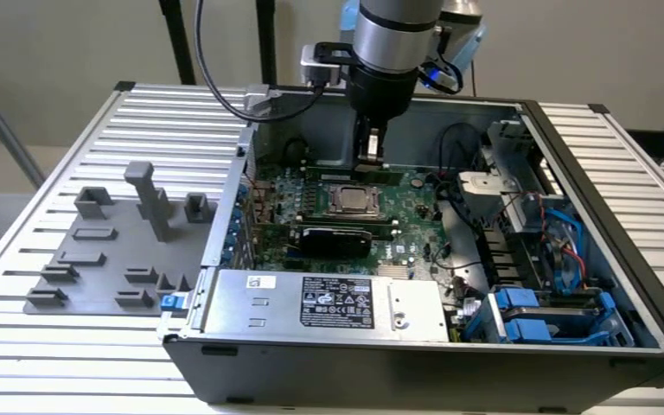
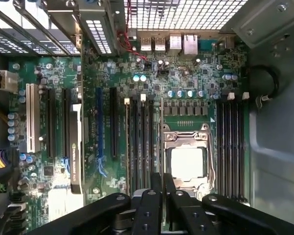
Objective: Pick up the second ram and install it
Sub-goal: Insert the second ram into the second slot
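Gripper (image 1: 369, 160) is lowered over motherboard (image 1: 407, 207) beside CPU socket (image 1: 355, 201); fingers closed on a memory stick.

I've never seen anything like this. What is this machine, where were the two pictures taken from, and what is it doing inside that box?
The gray tube coming down is a robot arm, and at its end is a claw for grasping parts. One picture is taken from a camera standing off the arm. The other comes from a camera on the arm's wrist, looking down past the claw.

The box is an open computer case on a slatted metal table. Inside it lies the green motherboard with its square processor socket. The long dark memory slots lie beside the socket. The claw hangs just above the board. It holds a memory stick. The gray fixture blocks stand on the table beside the case.
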`<state>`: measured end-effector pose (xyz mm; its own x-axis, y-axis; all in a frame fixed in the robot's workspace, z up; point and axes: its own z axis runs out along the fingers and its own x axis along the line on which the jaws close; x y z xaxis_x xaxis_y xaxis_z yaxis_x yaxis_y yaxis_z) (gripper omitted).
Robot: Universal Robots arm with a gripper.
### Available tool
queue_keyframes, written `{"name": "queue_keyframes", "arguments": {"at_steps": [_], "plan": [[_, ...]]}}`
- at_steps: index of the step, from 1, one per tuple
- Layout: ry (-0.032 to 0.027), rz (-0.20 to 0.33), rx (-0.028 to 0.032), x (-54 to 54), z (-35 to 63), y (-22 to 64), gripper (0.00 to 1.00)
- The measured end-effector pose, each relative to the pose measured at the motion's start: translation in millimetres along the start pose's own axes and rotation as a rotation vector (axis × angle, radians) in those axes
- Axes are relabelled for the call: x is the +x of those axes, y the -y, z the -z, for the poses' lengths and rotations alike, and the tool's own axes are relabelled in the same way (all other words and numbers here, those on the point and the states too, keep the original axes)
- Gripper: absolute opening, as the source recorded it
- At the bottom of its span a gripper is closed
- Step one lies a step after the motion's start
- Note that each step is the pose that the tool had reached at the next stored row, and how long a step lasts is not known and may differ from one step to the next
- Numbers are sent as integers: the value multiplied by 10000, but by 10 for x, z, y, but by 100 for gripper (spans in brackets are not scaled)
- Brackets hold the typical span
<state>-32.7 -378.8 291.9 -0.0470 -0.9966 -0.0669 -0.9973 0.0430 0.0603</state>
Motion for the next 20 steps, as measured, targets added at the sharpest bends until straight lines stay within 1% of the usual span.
{"name": "queue_keyframes", "arguments": {"at_steps": [7, 14, 17, 20], "plan": [[-58, -4, 6, 9, -127, -6, 0], [-157, -9, 9, 18, -253, 1, 0], [-226, -5, 12, 21, -296, 3, 0], [-325, 3, 16, 23, -327, 5, 0]]}}
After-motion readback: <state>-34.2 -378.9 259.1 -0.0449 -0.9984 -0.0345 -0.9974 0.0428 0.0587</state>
